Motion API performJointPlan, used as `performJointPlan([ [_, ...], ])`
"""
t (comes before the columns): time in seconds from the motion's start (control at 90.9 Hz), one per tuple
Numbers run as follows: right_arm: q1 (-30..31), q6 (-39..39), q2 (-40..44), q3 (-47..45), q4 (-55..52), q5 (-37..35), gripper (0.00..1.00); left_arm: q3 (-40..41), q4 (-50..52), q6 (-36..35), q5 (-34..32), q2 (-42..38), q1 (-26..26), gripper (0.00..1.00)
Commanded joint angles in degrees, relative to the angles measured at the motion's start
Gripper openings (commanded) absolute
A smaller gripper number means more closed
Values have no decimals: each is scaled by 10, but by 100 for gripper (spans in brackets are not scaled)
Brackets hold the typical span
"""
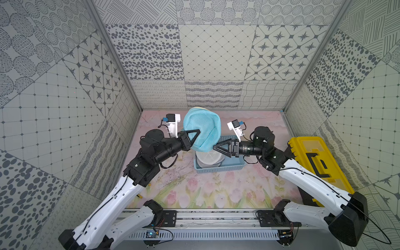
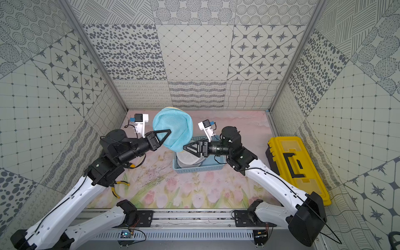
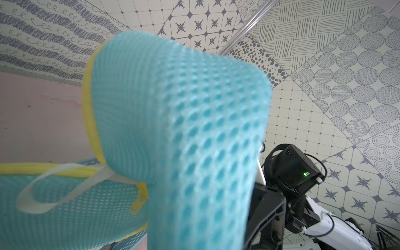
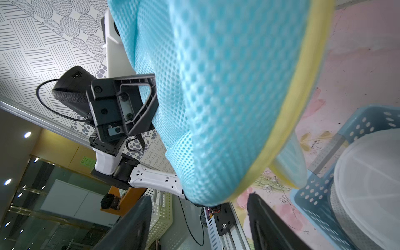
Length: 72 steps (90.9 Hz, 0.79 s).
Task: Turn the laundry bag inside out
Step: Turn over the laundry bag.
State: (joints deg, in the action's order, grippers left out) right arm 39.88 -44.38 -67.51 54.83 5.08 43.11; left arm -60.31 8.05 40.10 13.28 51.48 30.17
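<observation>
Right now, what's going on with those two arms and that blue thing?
The left gripper is shut on a blue mesh laundry bag and holds it up in the air above a blue basket. The right gripper is open at the bag's lower edge, gripping nothing. From these views I cannot tell how far the bag has been turned inside out.
</observation>
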Motion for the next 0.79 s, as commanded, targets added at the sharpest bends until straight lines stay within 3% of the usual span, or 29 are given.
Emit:
performJointPlan([
  [0.0,13,-12,-16,19,45,-26,72,3,-52,-25,-63,-1,9,0],
  [0.044,19,-11,-22,23,44,-32,67,4,-53,-24,-63,0,11,0],
  [0.099,23,-12,-31,25,44,-42,52,5,-57,-22,-60,1,15,0],
  [0.231,23,-6,-33,19,34,-70,1,6,-55,-13,-56,-2,19,0],
  [0.462,-28,30,-17,-7,-34,-65,0,-12,-10,10,-8,-14,14,0],
  [0.781,-105,75,-65,63,-145,-117,0,-2,-31,117,189,-17,-26,0],
])
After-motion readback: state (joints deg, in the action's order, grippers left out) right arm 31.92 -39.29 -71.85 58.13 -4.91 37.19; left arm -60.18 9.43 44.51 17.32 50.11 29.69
